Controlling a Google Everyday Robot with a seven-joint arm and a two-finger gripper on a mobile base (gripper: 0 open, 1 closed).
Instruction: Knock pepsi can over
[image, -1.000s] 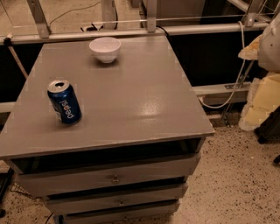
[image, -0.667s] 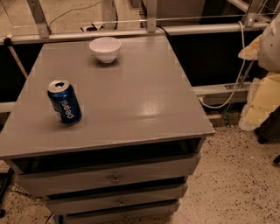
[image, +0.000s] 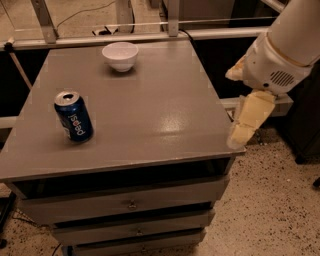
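Observation:
The pepsi can (image: 73, 116) stands upright near the left front of the grey table top (image: 150, 110). It is dark blue with a silver top and white lettering. My gripper (image: 247, 121), pale yellow under a white arm housing, hangs at the table's right front corner. It sits well above the height of the table top and far to the right of the can, touching nothing that I can see.
A white bowl (image: 120, 55) sits at the back of the table, left of centre. The table has drawers (image: 131, 204) below its front edge. A metal rail (image: 125, 37) and cables run behind it. Speckled floor (image: 270, 210) lies to the right.
My arm and gripper have moved left, from the right edge of the view to the table's right front corner. The can and bowl have not moved.

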